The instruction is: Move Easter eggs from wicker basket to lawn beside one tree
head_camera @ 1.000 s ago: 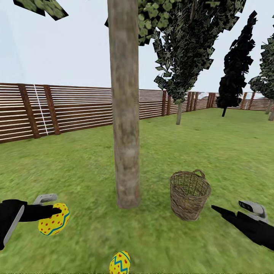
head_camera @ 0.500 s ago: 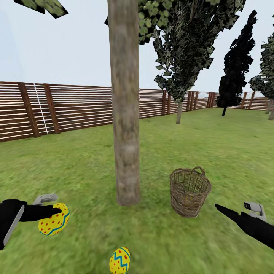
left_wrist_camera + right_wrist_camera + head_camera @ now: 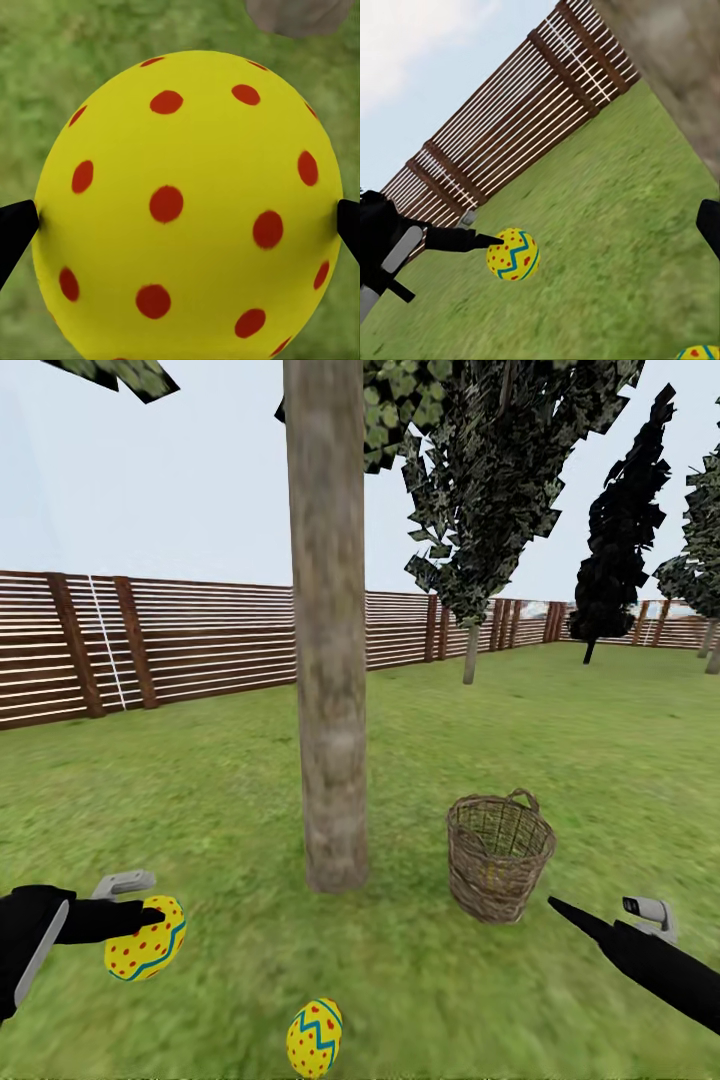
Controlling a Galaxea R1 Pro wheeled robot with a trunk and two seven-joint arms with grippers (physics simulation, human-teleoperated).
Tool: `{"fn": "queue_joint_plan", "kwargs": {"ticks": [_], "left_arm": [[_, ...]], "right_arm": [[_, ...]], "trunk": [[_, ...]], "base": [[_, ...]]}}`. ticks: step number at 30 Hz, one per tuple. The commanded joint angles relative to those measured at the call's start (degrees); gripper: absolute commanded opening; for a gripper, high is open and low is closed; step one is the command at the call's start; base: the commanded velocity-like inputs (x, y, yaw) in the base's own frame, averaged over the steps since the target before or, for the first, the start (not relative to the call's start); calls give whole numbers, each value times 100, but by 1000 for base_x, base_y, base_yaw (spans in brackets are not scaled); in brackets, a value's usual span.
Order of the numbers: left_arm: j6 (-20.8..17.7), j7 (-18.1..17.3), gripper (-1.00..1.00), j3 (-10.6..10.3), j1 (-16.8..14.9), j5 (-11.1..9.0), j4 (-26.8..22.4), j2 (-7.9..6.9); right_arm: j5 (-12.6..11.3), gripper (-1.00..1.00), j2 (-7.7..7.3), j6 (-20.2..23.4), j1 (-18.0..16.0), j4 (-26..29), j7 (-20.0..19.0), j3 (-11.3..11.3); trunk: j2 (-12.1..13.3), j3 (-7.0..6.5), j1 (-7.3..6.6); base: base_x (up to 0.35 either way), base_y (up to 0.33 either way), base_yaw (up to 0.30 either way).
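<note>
Left gripper clamped on egg above lawn, near tree | second egg grounded | right gripper empty, opening unclear | risk: rolling away if released high.

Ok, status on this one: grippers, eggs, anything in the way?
Left gripper shut on an egg, above the lawn. Right gripper holds nothing, jaw state unclear. Second egg on the grass before the tree. Basket contents unseen. No obstruction.

The black right gripper has moved left, nearer the round brown wicker basket; the whole head view has slid up a little.
</note>
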State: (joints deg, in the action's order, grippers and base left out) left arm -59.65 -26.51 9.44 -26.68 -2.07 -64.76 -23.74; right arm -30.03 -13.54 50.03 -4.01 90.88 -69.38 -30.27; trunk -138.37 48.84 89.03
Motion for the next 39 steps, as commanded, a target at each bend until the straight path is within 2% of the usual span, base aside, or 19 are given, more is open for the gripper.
{"fn": "queue_joint_plan", "kwargs": {"ticks": [1, 9, 12, 21, 31, 39], "left_arm": [[-35, -4, -100, 6, -4, -22, -2, 1], [-35, 0, -100, 12, -11, -38, 2, 22], [-35, 8, -100, 14, -12, -40, 9, 126], [-28, 2, -100, 14, -13, -48, 14, 266], [329, 5, -100, 22, -20, -68, 16, 314], [484, 6, -100, 17, -16, -45, -15, 466]], "right_arm": [[-20, 100, 26, 25, -4, 0, -9, -5], [-20, 100, 59, -1, -4, -8, -6, -4], [-10, 100, 165, -2, -5, -9, 7, -16], [-13, 100, 202, -8, -4, -2, -27, -70], [-15, 100, 202, -11, -4, 0, -42, -54], [-11, 100, 203, -11, -4, -4, -39, -73]], "trunk": [[-44, 25, 21], [-365, 168, 197], [-485, 222, 263], [-499, 421, 287], [-512, 643, 313], [-523, 820, 333]], "base": [[0, 0, 0], [0, 0, 0], [0, 0, 0], [0, 0, 0], [0, 0, 0], [0, 0, 0]]}}
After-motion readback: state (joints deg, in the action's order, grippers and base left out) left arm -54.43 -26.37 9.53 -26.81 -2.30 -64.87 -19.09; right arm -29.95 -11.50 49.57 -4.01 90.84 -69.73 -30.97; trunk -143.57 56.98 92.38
